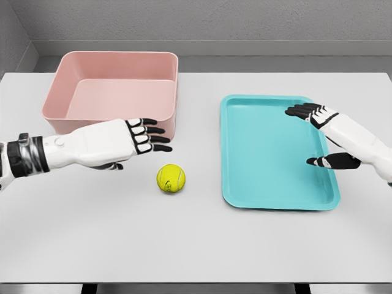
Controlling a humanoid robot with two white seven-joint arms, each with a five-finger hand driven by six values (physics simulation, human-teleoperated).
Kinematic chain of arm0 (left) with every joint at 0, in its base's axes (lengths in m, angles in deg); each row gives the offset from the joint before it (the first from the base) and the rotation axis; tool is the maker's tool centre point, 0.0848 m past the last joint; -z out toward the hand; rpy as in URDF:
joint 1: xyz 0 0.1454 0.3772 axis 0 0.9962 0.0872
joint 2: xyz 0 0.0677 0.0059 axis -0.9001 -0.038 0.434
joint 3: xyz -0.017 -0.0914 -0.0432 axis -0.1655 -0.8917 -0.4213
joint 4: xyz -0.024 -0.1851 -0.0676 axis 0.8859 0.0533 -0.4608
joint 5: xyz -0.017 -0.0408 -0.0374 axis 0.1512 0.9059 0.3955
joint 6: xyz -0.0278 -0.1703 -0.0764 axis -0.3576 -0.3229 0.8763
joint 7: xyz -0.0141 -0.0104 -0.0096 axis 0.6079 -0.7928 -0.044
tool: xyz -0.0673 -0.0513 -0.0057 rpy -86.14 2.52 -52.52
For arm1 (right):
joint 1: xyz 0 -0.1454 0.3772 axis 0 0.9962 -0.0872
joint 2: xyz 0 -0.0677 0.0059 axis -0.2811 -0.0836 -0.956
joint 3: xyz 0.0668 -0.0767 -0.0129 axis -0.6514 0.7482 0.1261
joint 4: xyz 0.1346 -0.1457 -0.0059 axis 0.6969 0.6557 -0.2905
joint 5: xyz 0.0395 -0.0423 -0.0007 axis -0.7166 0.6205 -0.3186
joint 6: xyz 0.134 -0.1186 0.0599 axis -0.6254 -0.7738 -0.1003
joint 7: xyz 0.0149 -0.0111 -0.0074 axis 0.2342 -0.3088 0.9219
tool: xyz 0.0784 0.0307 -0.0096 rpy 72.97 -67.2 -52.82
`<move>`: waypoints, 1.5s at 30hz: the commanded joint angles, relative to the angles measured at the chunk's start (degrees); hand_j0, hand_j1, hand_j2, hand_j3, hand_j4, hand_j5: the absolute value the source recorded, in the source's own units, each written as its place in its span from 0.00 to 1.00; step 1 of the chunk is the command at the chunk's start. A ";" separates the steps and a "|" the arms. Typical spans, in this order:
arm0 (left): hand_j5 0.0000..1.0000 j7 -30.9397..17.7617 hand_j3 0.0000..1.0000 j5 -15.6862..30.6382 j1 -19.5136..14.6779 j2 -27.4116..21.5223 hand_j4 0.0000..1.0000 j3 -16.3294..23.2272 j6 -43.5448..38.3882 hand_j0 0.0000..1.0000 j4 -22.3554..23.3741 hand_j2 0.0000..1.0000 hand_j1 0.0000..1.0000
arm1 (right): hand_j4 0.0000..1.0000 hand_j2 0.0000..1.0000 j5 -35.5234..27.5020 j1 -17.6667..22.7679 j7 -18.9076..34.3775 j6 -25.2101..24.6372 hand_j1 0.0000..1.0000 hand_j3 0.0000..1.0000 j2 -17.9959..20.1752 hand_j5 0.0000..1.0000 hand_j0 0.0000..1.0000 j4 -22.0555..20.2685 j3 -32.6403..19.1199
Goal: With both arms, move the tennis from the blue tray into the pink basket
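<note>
Both hands empty, fingers spread wide: left hand just in front of the pink basket, right hand over the blue tray. Tennis ball sits on the desk between them, near the left fingertips.

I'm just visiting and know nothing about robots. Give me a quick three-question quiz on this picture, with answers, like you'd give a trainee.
1. True or false: the tennis ball lies in the blue tray.
2. Which hand is nearer the ball: A) left hand, B) right hand?
3. Fill in: the pink basket holds ____.

Key
1. False: it rests on the white table, between basket and tray.
2. A.
3. Nothing; it is empty, and both hands are open, holding nothing.
</note>
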 commanded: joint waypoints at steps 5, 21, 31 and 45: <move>1.00 -0.07 1.00 0.47 -0.79 1.78 1.00 4.85 -0.05 1.00 0.63 1.00 1.00 | 1.00 1.00 -0.56 0.00 -0.03 -0.17 1.00 1.00 -0.61 1.00 1.00 1.65 -0.38; 1.00 0.02 1.00 1.17 -6.24 5.12 1.00 11.18 -0.05 1.00 6.43 1.00 1.00 | 1.00 1.00 -0.65 0.09 -0.03 -0.17 1.00 1.00 -0.61 1.00 1.00 1.38 -0.38; 1.00 0.02 1.00 1.09 -8.00 6.35 1.00 13.64 -0.05 1.00 8.89 1.00 1.00 | 1.00 1.00 -1.79 0.26 -0.03 -0.17 1.00 1.00 -0.61 1.00 1.00 1.30 -0.38; 1.00 0.02 1.00 1.00 -7.91 7.58 1.00 15.22 -0.05 1.00 10.65 1.00 1.00 | 1.00 1.00 -1.88 0.35 -0.03 -0.17 1.00 1.00 -0.61 1.00 1.00 1.21 -0.38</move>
